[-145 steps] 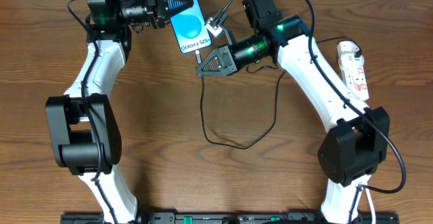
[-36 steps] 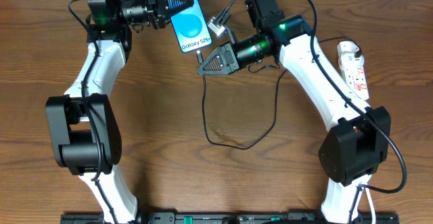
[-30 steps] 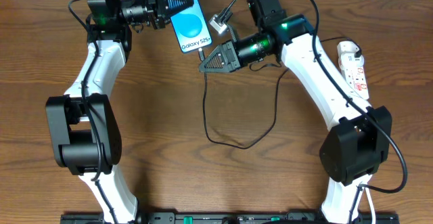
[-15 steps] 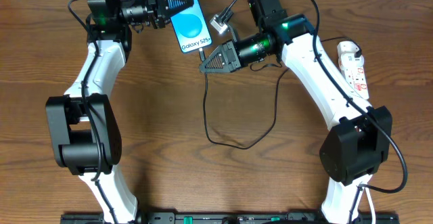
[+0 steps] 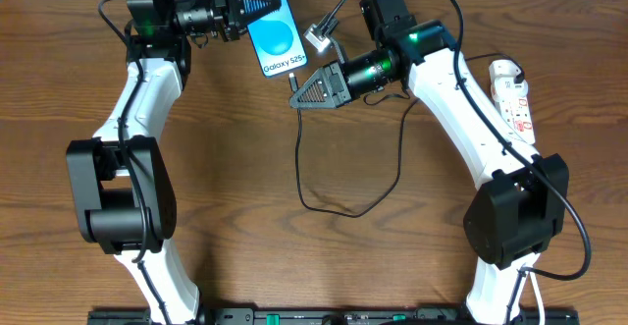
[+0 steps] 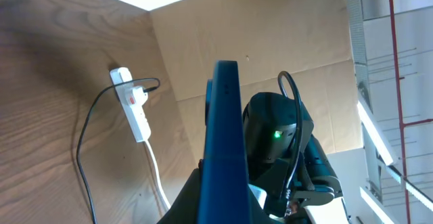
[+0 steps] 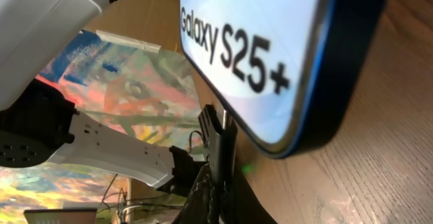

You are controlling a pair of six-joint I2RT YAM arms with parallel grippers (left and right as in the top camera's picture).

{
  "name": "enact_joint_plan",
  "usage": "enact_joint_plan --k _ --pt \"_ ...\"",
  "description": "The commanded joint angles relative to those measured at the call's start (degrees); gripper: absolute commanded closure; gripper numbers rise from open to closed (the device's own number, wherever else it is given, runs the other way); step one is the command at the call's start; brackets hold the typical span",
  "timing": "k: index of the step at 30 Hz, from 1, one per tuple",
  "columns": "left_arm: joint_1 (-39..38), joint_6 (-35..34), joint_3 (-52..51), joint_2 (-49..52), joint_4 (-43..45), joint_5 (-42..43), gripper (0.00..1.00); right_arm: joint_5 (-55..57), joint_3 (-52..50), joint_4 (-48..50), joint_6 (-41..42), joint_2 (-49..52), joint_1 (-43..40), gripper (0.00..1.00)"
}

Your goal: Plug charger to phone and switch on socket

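Observation:
The phone (image 5: pixel 272 28), blue screen with "Galaxy S25+" text, is held at the table's far edge by my left gripper (image 5: pixel 247 7), shut on its upper part. In the left wrist view the phone (image 6: pixel 222 143) stands edge-on between the jaws. My right gripper (image 5: pixel 297 95) is shut on the charger plug tip (image 7: pixel 222 139) just below the phone's bottom edge (image 7: pixel 318 126); the tip sits beside that edge, a little apart. The black charger cable (image 5: pixel 339 205) loops down over the table. The white socket (image 5: pixel 514 100) lies at the right; it also shows in the left wrist view (image 6: pixel 133 105).
A metal connector (image 5: pixel 315 37) on a black cable lies right of the phone, behind my right gripper. Cardboard backing (image 6: pixel 257 41) stands beyond the table's right edge. The wooden table (image 5: pixel 245 197) spreads in front.
My right gripper with the plug tip has hardly moved near the phone's bottom edge. The left gripper and phone have not moved.

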Motion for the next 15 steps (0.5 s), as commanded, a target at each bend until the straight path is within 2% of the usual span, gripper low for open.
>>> enact_joint_plan --k 1,15 --pt "-0.1 1.0 0.9 -1.1 0.5 -0.5 0.93 -1.8 0.3 0.0 -1.6 -0.9 -0.1 0.99" --pt "-0.4 1.0 0.9 -1.1 0.5 0.5 0.93 -1.8 0.3 0.4 -1.5 -0.9 -0.1 0.99"
